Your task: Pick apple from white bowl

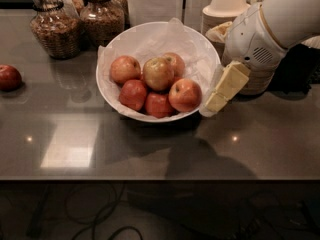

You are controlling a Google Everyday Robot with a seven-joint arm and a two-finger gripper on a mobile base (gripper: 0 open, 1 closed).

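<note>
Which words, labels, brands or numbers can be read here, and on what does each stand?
None: no readable text shows. The large glossy white bowl, the pale yellow-green apple, the glass jars and the robot's cream hand, beside the bowl's right rim, carry no visible lettering.
</note>
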